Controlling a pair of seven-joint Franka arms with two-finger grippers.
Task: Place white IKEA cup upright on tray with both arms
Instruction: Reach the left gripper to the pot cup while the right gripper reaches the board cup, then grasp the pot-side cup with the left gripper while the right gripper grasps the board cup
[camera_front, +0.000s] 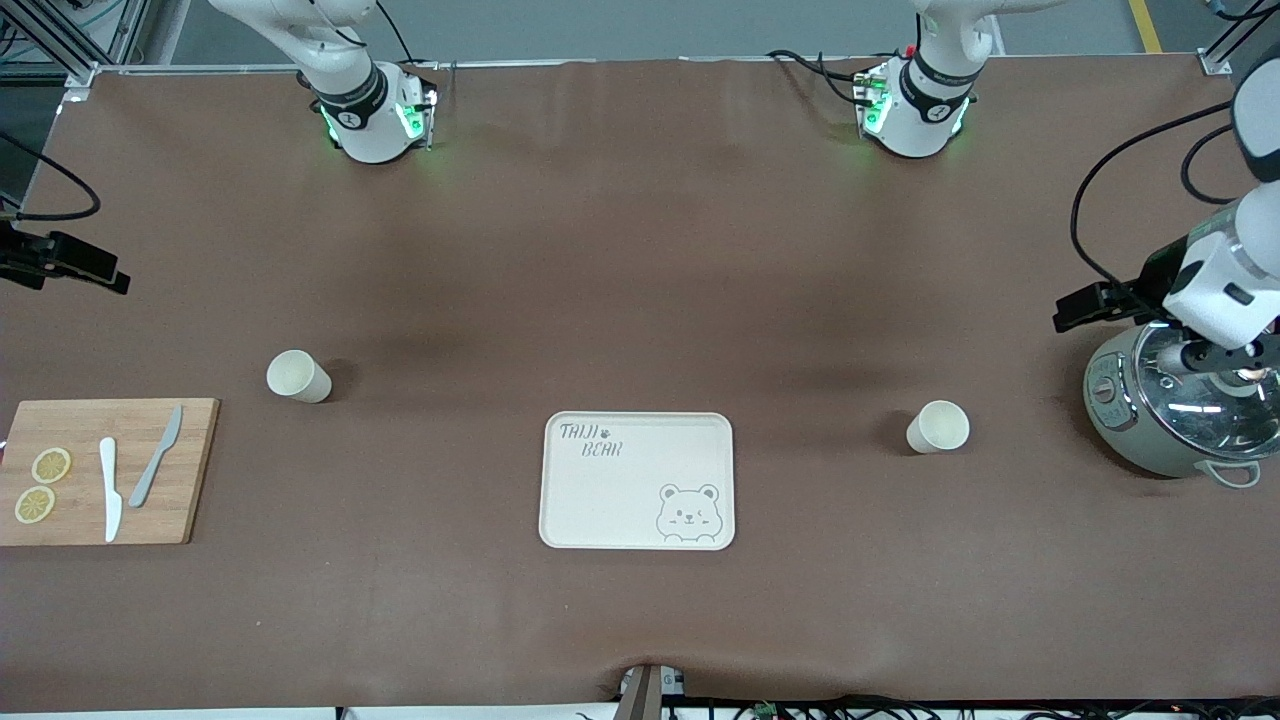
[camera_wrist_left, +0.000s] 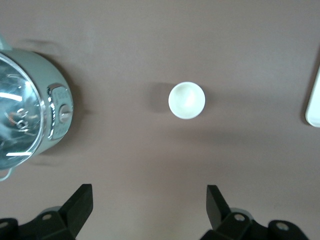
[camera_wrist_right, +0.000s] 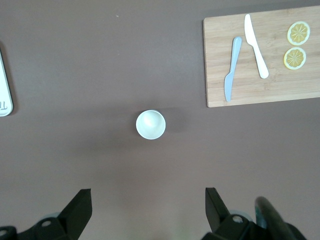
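Two white cups stand upright on the brown table. One cup (camera_front: 298, 377) is toward the right arm's end and shows in the right wrist view (camera_wrist_right: 150, 124). The other cup (camera_front: 938, 427) is toward the left arm's end and shows in the left wrist view (camera_wrist_left: 186, 100). The cream-white tray (camera_front: 637, 500) lies between them, nearer the front camera, with nothing on it. My left gripper (camera_front: 1088, 306) hangs open and empty in the air beside the cooker (camera_wrist_left: 148, 202). My right gripper (camera_front: 80, 266) hangs open and empty over the table's edge at its own end (camera_wrist_right: 148, 205).
A wooden cutting board (camera_front: 80, 420) with two knives and two lemon slices lies at the right arm's end. It also shows in the right wrist view (camera_wrist_right: 270, 85). A grey-green cooker (camera_front: 1160, 450) with a glass lid stands at the left arm's end.
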